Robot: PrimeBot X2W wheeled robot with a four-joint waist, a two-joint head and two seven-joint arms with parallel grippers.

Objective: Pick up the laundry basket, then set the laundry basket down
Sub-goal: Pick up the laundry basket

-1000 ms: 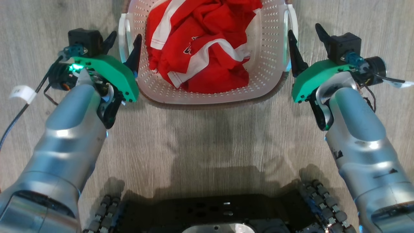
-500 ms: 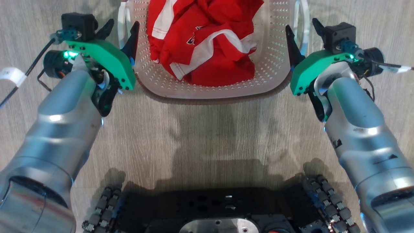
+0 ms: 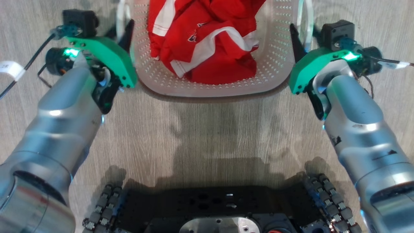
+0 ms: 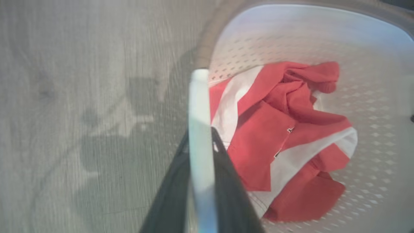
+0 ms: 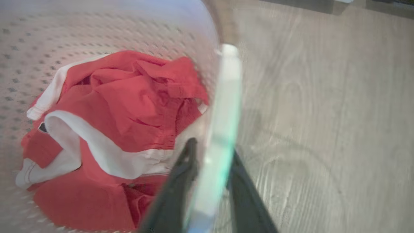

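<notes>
- Holding station over item one: laundry basket (image 3: pixel 275 64), white perforated plastic with a brown rim. It lies ahead of my base (image 3: pixel 226 210), between both arms, on or just off the wood-grain floor (image 3: pixel 207 129); I cannot tell which.
- Contents: crumpled red-and-white garment (image 3: pixel 207 42), soft and loose. I judge the load light, though it may shift if tipped.
- Handling: the thin shell probably flexes and the smooth loops may slip. The best hold is the two side loops, raised level and together.
- Left tool (image 4: pixel 200 136): fingers pressed against both faces of the left handle (image 4: pixel 200 97), gripping it.
- Right tool (image 5: pixel 213 147): fingers straddle the right handle (image 5: pixel 226 97); blur hides whether they pinch.
- Surroundings: tagged cable (image 3: pixel 8 69) beside the left arm, well apart from the basket. The base is the nearest obstacle if the basket swings toward me.
</notes>
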